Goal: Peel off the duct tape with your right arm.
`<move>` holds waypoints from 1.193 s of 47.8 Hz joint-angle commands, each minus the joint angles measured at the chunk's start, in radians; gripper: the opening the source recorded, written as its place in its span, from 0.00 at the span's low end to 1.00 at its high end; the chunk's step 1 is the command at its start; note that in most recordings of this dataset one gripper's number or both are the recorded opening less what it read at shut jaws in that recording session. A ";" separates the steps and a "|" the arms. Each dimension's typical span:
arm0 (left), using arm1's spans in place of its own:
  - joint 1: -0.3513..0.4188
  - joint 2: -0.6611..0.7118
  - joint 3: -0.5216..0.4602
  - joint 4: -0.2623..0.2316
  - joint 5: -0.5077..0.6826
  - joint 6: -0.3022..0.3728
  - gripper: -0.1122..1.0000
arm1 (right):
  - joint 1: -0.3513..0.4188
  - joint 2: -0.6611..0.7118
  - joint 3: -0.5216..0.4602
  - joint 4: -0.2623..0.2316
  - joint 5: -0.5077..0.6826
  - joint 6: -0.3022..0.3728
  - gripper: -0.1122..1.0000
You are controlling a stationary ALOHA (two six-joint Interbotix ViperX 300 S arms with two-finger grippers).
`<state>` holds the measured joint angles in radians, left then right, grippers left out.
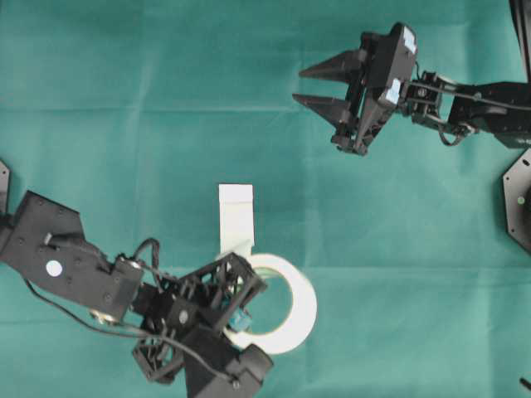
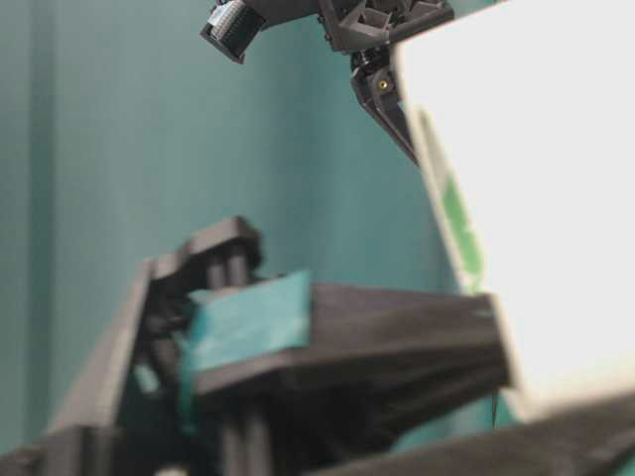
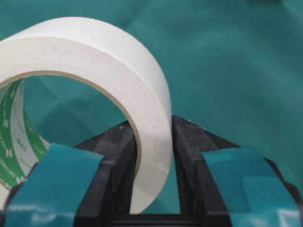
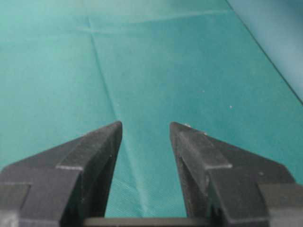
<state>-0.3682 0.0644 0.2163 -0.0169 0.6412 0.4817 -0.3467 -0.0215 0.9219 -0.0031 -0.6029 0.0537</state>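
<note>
The duct tape (image 1: 286, 311) is a white roll held up off the green cloth, its green-printed core (image 3: 12, 137) showing inside. A loose white strip (image 1: 236, 217) runs from the roll up across the cloth. My left gripper (image 3: 154, 125), with teal strips on its fingers (image 2: 248, 322), is shut on the roll's wall, one finger inside the ring and one outside. The right arm's gripper (image 1: 299, 86) hovers at the upper right, far from the roll. Its plain black fingers stand open with only cloth between them (image 4: 145, 125). The table-level view shows the roll (image 2: 536, 198) close up.
The green cloth (image 1: 124, 124) covers the whole table, with faint fold creases. A black mounting plate (image 1: 518, 199) sits at the right edge. The left arm's body (image 1: 75, 265) lies across the lower left corner.
</note>
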 commanded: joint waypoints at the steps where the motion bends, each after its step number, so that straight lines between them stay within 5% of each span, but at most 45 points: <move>1: 0.009 -0.067 -0.020 0.002 -0.014 -0.003 0.27 | 0.002 -0.043 -0.005 0.002 0.005 0.003 0.21; 19: 0.074 -0.164 0.048 0.002 -0.135 -0.040 0.27 | 0.025 -0.213 0.087 0.002 0.008 0.005 0.21; 42: 0.201 -0.351 0.334 0.002 -0.477 -0.078 0.27 | 0.049 -0.319 0.176 0.002 0.008 0.020 0.21; 57: 0.264 -0.422 0.405 0.002 -0.503 -0.123 0.27 | 0.063 -0.353 0.198 0.000 0.008 0.020 0.21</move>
<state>-0.1150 -0.3160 0.6228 -0.0169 0.1565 0.3590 -0.2869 -0.3559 1.1259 -0.0031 -0.5921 0.0721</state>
